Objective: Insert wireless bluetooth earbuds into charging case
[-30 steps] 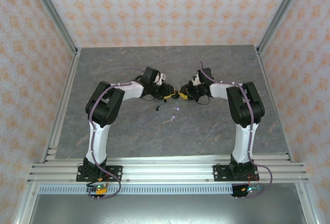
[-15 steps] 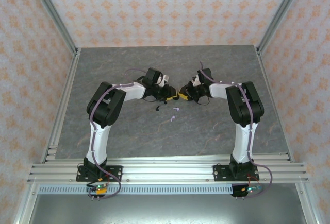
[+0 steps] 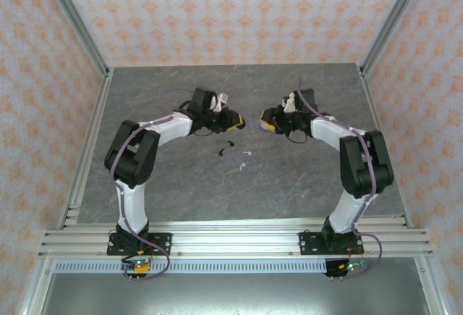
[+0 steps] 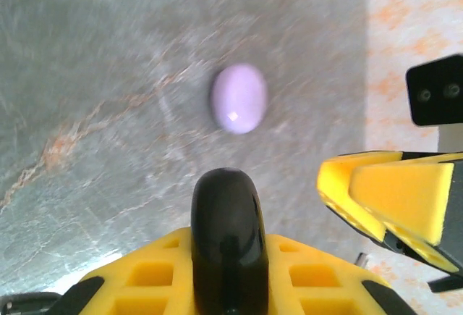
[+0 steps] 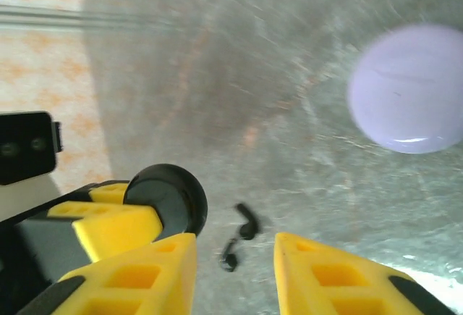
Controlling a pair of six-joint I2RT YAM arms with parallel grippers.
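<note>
While my left gripper (image 3: 235,121) clamps the black case (image 4: 223,242), my right gripper (image 5: 235,257) stands partly open and empty. Black earbuds (image 3: 230,144) lie at six o'clock of my left gripper, with lilac earbuds (image 3: 246,154) at four o'clock of them. The lilac case (image 4: 239,99) rests at three o'clock of the black one.

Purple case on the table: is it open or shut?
Shut. The purple case looks like one smooth closed pebble lying on the table, with no lid lifted and no hollow showing.
</note>
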